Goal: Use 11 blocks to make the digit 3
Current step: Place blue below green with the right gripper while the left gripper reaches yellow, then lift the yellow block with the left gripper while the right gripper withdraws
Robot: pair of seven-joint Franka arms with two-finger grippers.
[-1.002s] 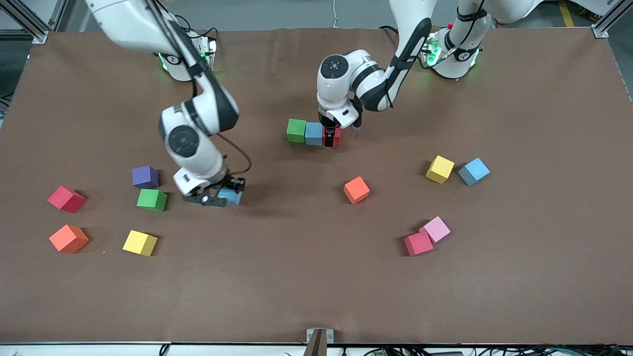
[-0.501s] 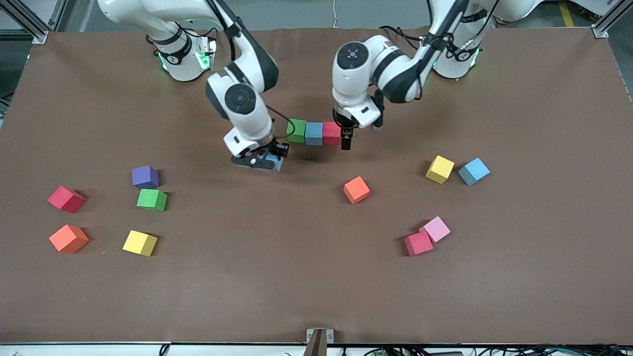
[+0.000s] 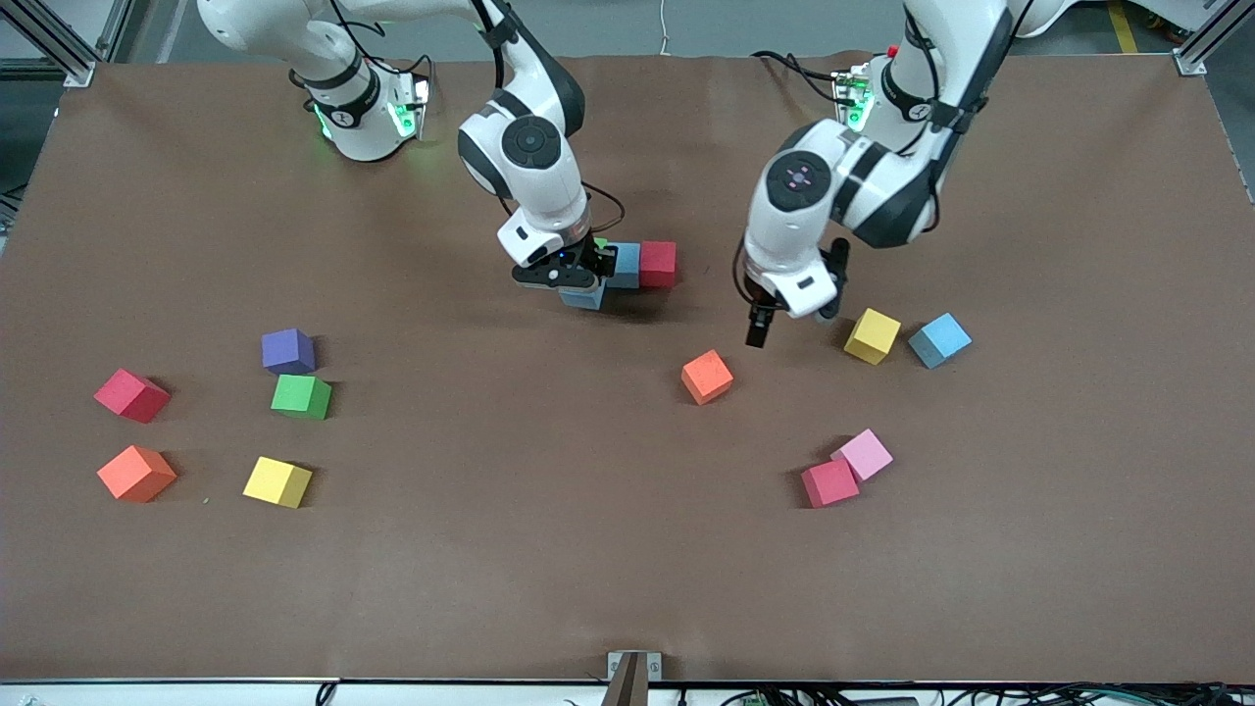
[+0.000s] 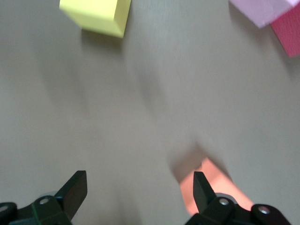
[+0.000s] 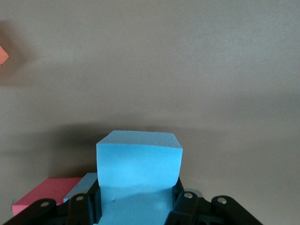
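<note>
**Block colours on the brown table**

The table point(image 3: 627, 549) is plain brown. Loose blocks — purple point(image 3: 287, 350), green point(image 3: 300, 395), two red point(image 3: 130, 394) point(image 3: 829, 482), two orange point(image 3: 135, 472) point(image 3: 707, 377), two yellow point(image 3: 277, 480) point(image 3: 872, 335), pink point(image 3: 864, 453), light blue point(image 3: 939, 339). The row shows blue point(image 3: 625, 265) and red point(image 3: 658, 263) — the held block point(image 5: 138, 161) is light blue.

a light blue block point(image 3: 586, 295) is gripped in the right tool point(image 3: 578, 279), over the worktop beside a started row: green point(image 3: 600, 242), mostly hidden, then blue point(image 3: 626, 265) and red point(image 3: 658, 263) touching. loose cubes lie scattered: orange point(image 3: 707, 377), yellow point(image 3: 872, 335), blue point(image 3: 939, 339), pink point(image 3: 864, 454) touching red point(image 3: 829, 483).
</note>
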